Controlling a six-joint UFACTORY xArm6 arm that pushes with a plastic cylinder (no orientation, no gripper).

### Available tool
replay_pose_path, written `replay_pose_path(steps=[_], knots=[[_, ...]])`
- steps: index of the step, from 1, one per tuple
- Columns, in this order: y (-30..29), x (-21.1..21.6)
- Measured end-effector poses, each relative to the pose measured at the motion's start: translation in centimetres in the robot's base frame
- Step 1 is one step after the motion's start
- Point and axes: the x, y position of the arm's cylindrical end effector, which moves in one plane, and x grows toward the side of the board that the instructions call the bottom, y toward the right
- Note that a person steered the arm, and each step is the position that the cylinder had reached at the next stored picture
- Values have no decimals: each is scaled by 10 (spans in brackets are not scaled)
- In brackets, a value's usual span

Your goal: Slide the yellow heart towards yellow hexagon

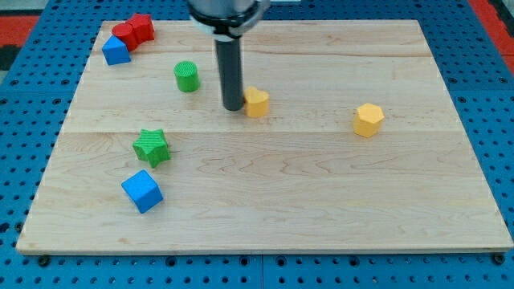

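The arm carried no hand at all, only a straight dark rod, so it had hold of nothing. Its tip [233, 107] rested on the wooden worktop [321, 201], touching or all but touching the left side of the yellow heart [257, 102]; I could not tell whether a gap remained. The heart sat a little left of the worktop's middle, nearer the top edge than the bottom. The yellow hexagon [369, 120] stood well apart from it toward the right edge, slightly lower, with bare wood between the two.

A green cylinder [186, 76] stood upright left of the rod, near it but not touching. In the top-left corner three blocks huddled together: two red blocks, one [142, 26] nearest the top edge and the other [124, 34] just below and left of it, their shapes too tightly packed for me to make out, and a blue block [116, 50], seemingly wedge-shaped, pressed against them from below. Toward the left edge, lower down, a green star [151, 147] lay flat, and a blue cube [142, 191] sat just beneath it, closer to the bottom-left corner. The worktop lay on a blue pegboard [490, 96].
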Motion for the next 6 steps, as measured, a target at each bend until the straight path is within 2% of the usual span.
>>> replay_pose_path(steps=[1, 2, 3, 5, 6], knots=[[58, 15], [17, -6], [64, -35], [198, -9], [177, -86]])
